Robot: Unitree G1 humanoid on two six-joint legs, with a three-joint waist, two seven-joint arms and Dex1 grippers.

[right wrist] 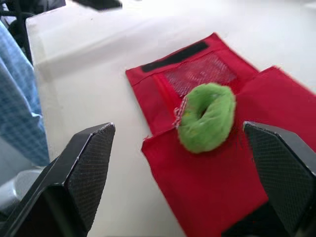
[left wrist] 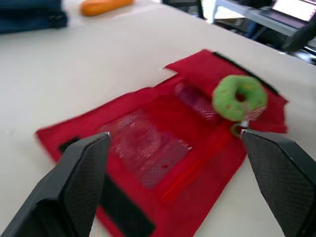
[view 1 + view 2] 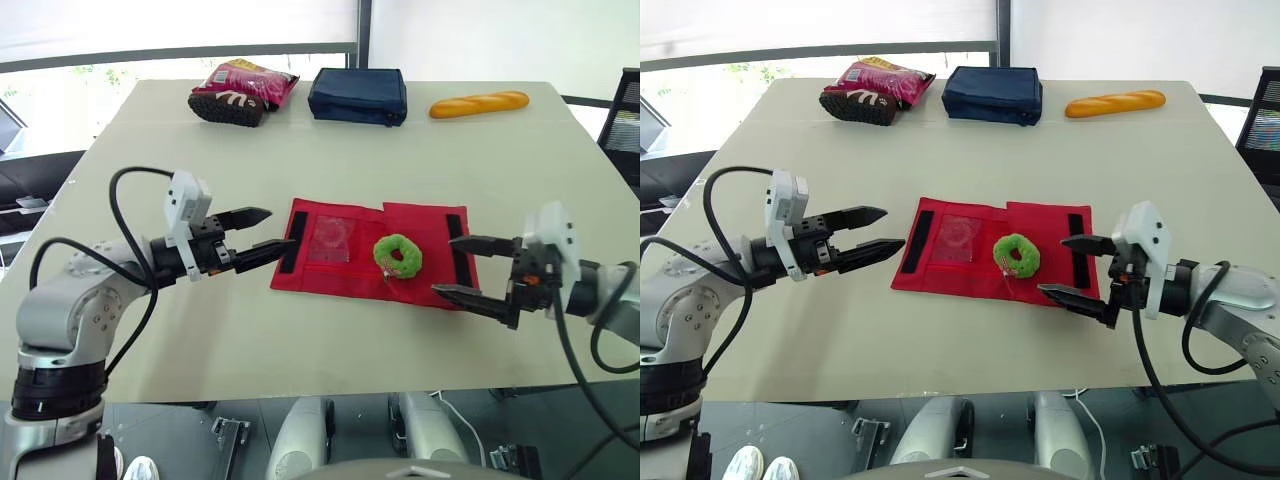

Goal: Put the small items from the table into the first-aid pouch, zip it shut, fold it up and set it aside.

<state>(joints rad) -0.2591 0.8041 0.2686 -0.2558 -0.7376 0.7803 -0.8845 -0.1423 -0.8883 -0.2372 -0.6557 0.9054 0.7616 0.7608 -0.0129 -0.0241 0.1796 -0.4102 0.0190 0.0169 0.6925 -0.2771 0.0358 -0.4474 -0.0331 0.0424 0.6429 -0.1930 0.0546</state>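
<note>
Pouch [image 3: 350, 275] first: the red first-aid pouch lies unfolded and flat in the middle of the table [image 3: 300, 150], inner side up. I can see a clear mesh pocket [image 3: 330, 240] on its left half and a black strip along each short edge, one on the left [image 3: 289, 240] and one on the right [image 3: 458, 245]. A green ring-shaped item [image 3: 384, 258] sits on top of the pouch, just right of the pocket and touching the red fabric.

My left gripper [image 3: 280, 228] is at the pouch's left edge with its fingers spread apart and nothing between them. The nearer fingertip is right at the left black strip, though I cannot tell whether it touches. My right gripper [image 3: 444, 265] is at the opposite edge, also wide open and empty. One finger points at the right strip and the other reaches over the pouch's near right corner. Both wrist views look between the fingers at the green ring.

Along the far side of the table, well apart from the pouch, are a pink snack bag [image 3: 243, 88], a navy zipped case [image 3: 358, 95] and a bread loaf [image 3: 479, 103].
</note>
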